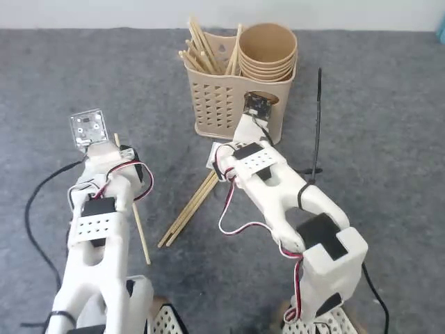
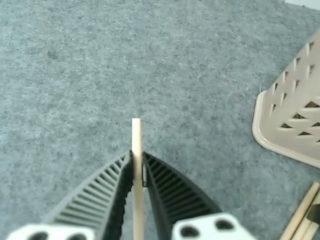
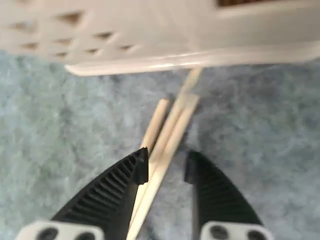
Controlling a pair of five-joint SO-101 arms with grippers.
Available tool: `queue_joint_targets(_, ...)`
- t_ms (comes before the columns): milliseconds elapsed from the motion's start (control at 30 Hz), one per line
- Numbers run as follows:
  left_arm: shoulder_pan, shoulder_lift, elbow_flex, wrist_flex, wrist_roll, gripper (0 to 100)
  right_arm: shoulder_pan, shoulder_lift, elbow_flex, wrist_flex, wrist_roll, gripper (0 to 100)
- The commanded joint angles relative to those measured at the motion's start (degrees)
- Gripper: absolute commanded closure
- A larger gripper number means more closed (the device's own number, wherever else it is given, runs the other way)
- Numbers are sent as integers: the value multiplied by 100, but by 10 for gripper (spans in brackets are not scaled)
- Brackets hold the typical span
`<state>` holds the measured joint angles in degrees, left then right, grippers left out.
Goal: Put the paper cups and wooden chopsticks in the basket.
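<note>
Pinches single chopstick (image 1: 142,240) in left hand (image 2: 136,159), left of frame. Straddles loose chopsticks (image 3: 167,127) with spread right hand (image 3: 165,167), just below basket (image 1: 222,104).

Both arms are white printed shells with black servo blocks and dotted white plates. The left arm (image 1: 97,229), at 7 o'clock in the high view, has looping red, white and black wires (image 1: 139,182) and a clear-cased camera module (image 1: 88,129) at its 12 o'clock end. The right arm (image 1: 299,209), at 5 o'clock, has like wiring and a dark camera board (image 1: 256,104). The left claw (image 2: 136,156) and right claw (image 3: 166,155) have black ribbed fingers on white mounts with dark screw holes.
</note>
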<state>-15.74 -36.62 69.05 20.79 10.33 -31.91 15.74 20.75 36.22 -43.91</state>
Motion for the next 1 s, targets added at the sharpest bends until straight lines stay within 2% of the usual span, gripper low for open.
queue_joint_targets(0, -44, -193, -40, -202, -35, 988, 110, -57, -290, -57, -62, 952)
queue_joint_targets(100, -44, -193, -40, -202, -35, 988, 110, -57, -281, -40, -62, 991)
queue_joint_targets(433, -53, -193, -31, -202, -35, 988, 154, -242, -325, 831, -35, 991)
queue_joint_targets(667, -53, -193, 4, -202, -35, 988, 154, -1473, -26, 1798, 26, 991)
queue_joint_targets(733, -53, -193, 4, -202, -35, 988, 154, -1833, 281, 1622, 123, 991)
queue_joint_targets(867, -44, -193, 4, -202, -35, 988, 189, -1868, 862, 347, 176, 983)
queue_joint_targets(967, -44, -193, 4, -202, -35, 988, 163, -1393, 897, -330, 158, 917)
